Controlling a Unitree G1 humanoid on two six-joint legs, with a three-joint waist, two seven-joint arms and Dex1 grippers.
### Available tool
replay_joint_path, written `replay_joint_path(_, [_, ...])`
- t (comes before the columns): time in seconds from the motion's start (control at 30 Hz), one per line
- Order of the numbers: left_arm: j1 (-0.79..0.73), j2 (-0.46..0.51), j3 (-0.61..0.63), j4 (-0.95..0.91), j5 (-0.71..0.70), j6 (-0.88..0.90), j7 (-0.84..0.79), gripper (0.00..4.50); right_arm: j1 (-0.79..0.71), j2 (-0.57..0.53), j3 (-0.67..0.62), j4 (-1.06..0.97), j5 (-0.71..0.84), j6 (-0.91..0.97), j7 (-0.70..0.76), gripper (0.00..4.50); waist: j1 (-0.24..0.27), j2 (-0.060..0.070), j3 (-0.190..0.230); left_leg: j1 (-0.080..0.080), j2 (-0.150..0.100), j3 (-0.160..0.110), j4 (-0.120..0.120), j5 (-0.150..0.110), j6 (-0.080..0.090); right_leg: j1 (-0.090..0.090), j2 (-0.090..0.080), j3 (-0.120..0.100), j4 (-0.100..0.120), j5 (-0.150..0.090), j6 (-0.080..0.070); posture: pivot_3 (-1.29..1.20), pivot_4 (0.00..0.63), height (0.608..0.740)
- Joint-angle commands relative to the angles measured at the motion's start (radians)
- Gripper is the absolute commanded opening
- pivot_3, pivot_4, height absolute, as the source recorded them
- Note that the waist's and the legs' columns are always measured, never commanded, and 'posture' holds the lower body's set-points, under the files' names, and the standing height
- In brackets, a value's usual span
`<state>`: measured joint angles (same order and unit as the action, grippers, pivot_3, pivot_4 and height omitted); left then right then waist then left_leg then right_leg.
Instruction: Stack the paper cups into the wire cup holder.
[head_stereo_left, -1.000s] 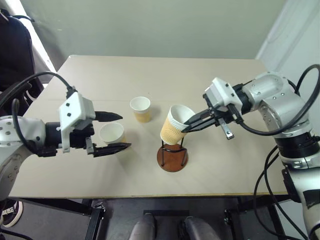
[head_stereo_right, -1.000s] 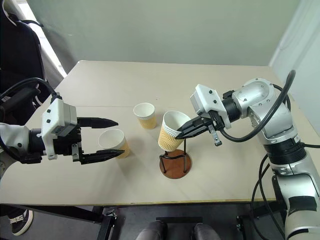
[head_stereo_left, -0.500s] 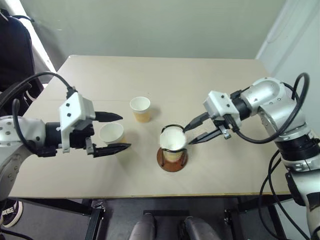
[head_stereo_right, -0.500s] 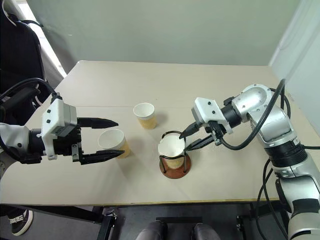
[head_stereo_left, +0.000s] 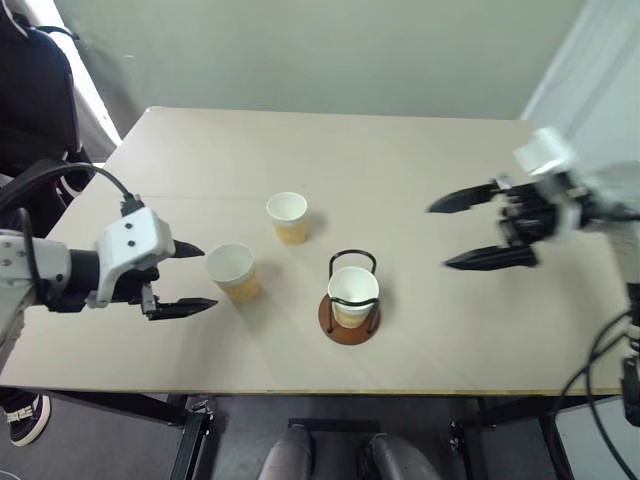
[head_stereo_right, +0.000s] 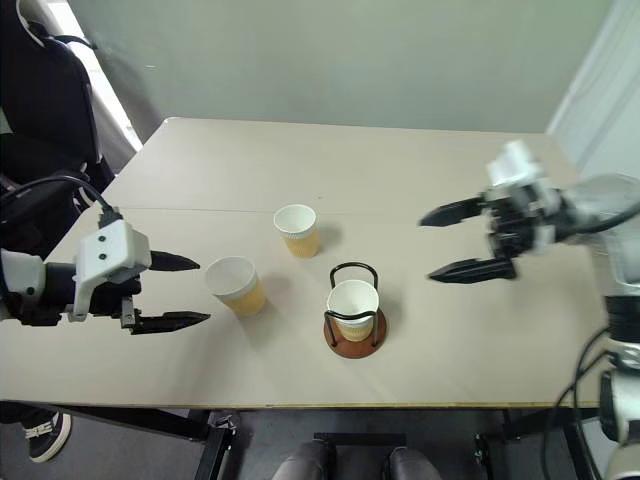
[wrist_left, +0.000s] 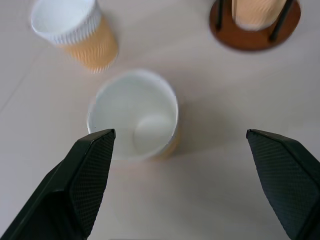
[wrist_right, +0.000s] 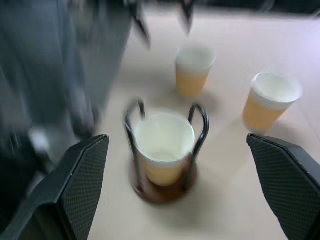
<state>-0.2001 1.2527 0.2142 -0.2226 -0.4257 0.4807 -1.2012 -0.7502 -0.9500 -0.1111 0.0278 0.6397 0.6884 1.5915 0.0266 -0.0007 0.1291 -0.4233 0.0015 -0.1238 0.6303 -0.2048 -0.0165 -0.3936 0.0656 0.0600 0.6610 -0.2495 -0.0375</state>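
While two loose cups (head_stereo_left: 233, 272) stand apart, table (head_stereo_left: 420, 160) lies open.

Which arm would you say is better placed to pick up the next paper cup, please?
Left, probably. Its open end effector sits right beside the nearest loose cup, while the right end effector hangs open well off to the other side of the wire cup holder.

Three paper cups (head_stereo_left: 288, 208), one wire cup holder (head_stereo_left: 349, 318).
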Motion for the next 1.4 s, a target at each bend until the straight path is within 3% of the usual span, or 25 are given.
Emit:
replay_joint_path(0.03, [-0.068, 0.008, -0.057, 0.014, 0.048, -0.046, -0.019, 4.5, 0.1, -0.052, -0.16, -0.062, 0.093, 0.08, -0.061, 4.47, 0.0, -0.001, 0.0, 0.0, 0.0, 0.0, 0.0, 0.0, 0.0, 0.0, 0.0, 0.0, 0.0, 0.0, 0.0, 0.0, 0.15, 0.74])
replay_joint_path(0.2, [-0.118, -0.007, -0.147, 0.075, 0.133, -0.138, -0.044, 4.5, 0.198, -0.028, -0.211, -0.161, 0.137, 0.103, -0.178, 4.47, -0.024, 0.0, 0.0, 0.003, 0.0, 0.0, -0.001, -0.001, -0.001, 0.0, 0.001, 0.0, 0.002, 0.0, 0.0, 0.0, 0.15, 0.74])
replay_joint_path(0.33, [-0.207, -0.061, -0.232, 0.133, 0.186, -0.184, -0.059, 4.5, 0.251, 0.016, -0.269, -0.313, 0.305, 0.194, -0.27, 4.47, -0.025, 0.0, 0.0, 0.003, 0.001, 0.0, -0.001, 0.001, 0.001, 0.001, 0.002, 0.0, 0.003, -0.001, 0.002, 0.0, 0.15, 0.74])
replay_joint_path(0.47, [-0.266, -0.09, -0.283, 0.2, 0.263, -0.254, -0.053, 4.33, 0.316, 0.008, -0.314, -0.384, 0.366, 0.216, -0.332, 4.49, -0.022, 0.0, 0.0, 0.002, -0.001, -0.001, 0.001, 0.0, 0.002, 0.002, 0.001, 0.002, 0.001, -0.003, 0.007, 0.0, 0.15, 0.74])
replay_joint_path(0.53, [-0.31, -0.114, -0.302, 0.242, 0.292, -0.29, -0.051, 3.91, 0.339, 0.001, -0.332, -0.397, 0.383, 0.216, -0.354, 4.5, -0.018, 0.0, 0.0, 0.0, -0.002, -0.002, 0.002, -0.001, 0.004, 0.002, 0.001, 0.002, 0.001, -0.004, 0.009, 0.0, 0.15, 0.74])
replay_joint_path(0.87, [-0.408, -0.196, -0.314, 0.312, 0.273, -0.291, -0.127, 0.1, 0.356, -0.021, -0.35, -0.425, 0.427, 0.193, -0.42, 4.5, -0.015, 0.0, 0.0, -0.002, -0.003, -0.001, 0.005, -0.003, 0.008, 0.002, 0.0, 0.003, 0.0, -0.004, 0.012, 0.0, 0.15, 0.74])
replay_joint_path(1.17, [-0.507, -0.21, -0.277, 0.304, 0.19, -0.237, -0.202, 0.04, 0.334, -0.036, -0.305, -0.387, 0.382, 0.146, -0.421, 4.5, -0.014, 0.0, 0.0, -0.003, -0.003, -0.002, 0.009, -0.003, 0.008, 0.002, 0.0, 0.003, 0.001, -0.003, 0.014, 0.0, 0.15, 0.74])
replay_joint_path(1.4, [-0.911, -0.376, -0.306, 0.209, -0.057, -0.039, -0.329, 0.04, 0.354, -0.071, -0.332, -0.385, 0.352, 0.112, -0.412, 4.5, 0.0, 0.0, 0.0, -0.012, -0.005, -0.004, 0.02, -0.005, 0.013, 0.001, -0.001, 0.002, -0.001, 0.001, 0.02, 0.0, 0.15, 0.74])
